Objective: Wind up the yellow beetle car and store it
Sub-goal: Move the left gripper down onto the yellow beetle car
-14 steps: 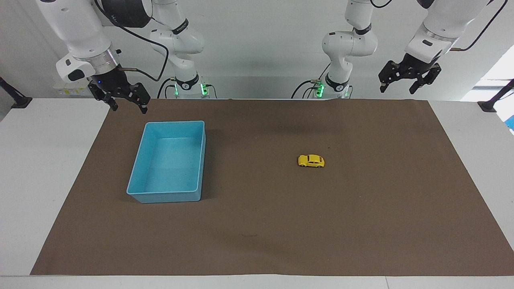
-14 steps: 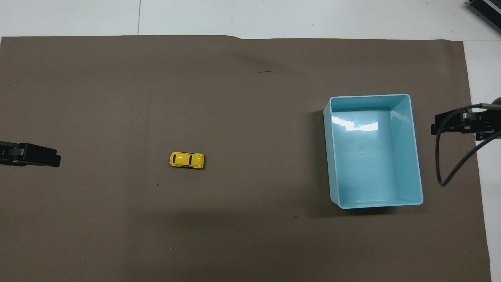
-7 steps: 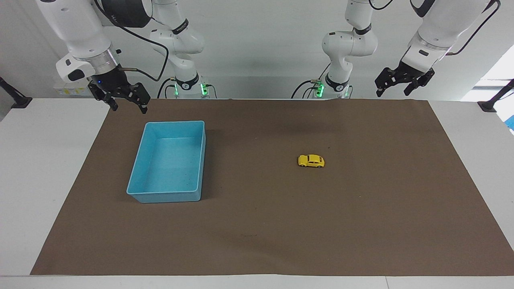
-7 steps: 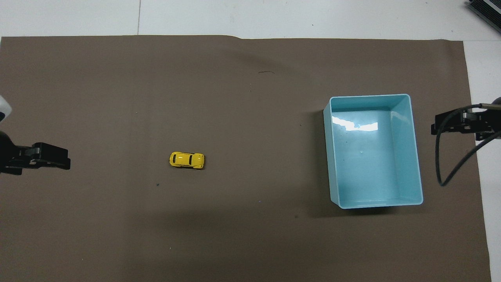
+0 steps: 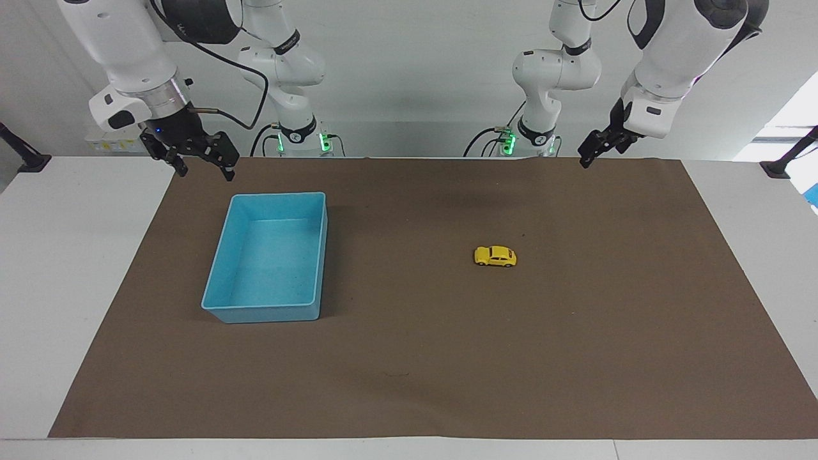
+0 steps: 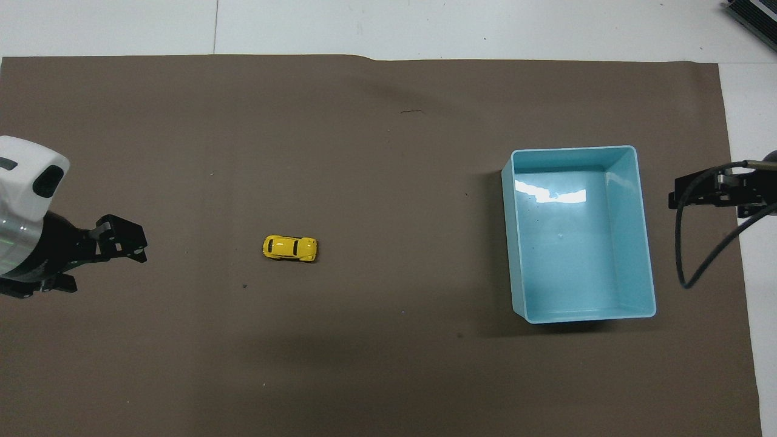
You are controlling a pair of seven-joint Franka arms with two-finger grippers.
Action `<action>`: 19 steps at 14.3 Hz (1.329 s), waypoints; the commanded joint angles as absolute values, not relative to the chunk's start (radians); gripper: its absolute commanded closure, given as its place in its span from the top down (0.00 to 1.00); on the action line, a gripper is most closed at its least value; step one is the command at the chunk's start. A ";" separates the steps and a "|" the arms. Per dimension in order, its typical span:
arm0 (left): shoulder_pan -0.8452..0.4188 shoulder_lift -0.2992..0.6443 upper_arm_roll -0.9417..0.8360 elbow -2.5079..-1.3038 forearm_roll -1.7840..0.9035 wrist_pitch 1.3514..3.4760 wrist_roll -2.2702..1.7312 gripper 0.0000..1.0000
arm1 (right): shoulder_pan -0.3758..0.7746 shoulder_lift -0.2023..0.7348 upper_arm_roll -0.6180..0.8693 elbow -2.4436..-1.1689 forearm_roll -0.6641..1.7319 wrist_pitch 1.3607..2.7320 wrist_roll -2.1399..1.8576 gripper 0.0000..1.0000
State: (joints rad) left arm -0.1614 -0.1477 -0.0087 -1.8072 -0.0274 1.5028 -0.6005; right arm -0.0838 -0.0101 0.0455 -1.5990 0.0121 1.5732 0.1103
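A light blue rectangular bin (image 5: 268, 259) sits left of centre in the facing view, open side up. It rests on a brown mat (image 5: 447, 370) that covers most of the white table (image 5: 70, 268), whose bare surface shows at the frame's left and right margins.

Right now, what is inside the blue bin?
Nothing: the bin shows only its bare floor, all of it in sight from overhead. The car sits outside on the mat, toward the left arm's end.
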 commanded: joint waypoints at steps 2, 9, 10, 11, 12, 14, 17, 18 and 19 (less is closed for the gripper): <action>-0.186 -0.167 0.003 -1.896 -0.057 1.595 -0.822 1.00 | -0.091 -0.015 0.051 -1.597 0.020 1.569 0.098 1.00; -0.219 -0.132 0.005 -1.957 -0.078 1.765 -1.473 1.00 | -0.091 -0.015 0.051 -1.598 0.020 1.569 0.097 1.00; -0.221 -0.114 0.005 -1.957 -0.078 1.805 -1.558 1.00 | -0.091 -0.015 0.051 -1.598 0.020 1.569 0.097 1.00; -0.242 -0.095 0.005 -1.957 -0.078 1.834 -1.636 1.00 | -0.091 -0.015 0.051 -1.598 0.020 1.569 0.098 1.00; -0.264 -0.069 0.005 -1.957 -0.077 1.862 -1.705 1.00 | -0.091 -0.015 0.051 -1.598 0.020 1.569 0.098 1.00; -0.296 -0.041 0.005 -1.968 -0.077 1.905 -1.747 1.00 | -0.091 -0.015 0.051 -1.598 0.020 1.569 0.097 1.00; -0.331 -0.005 0.005 -2.011 -0.077 1.982 -1.779 1.00 | -0.092 -0.015 0.051 -1.597 0.020 1.569 0.097 1.00; -0.378 0.047 0.006 -2.011 -0.077 2.003 -1.816 1.00 | -0.091 -0.015 0.051 -1.598 0.020 1.569 0.097 1.00; -0.394 0.084 0.005 -2.016 -0.077 2.050 -1.863 1.00 | -0.091 -0.015 0.051 -1.598 0.020 1.569 0.097 1.00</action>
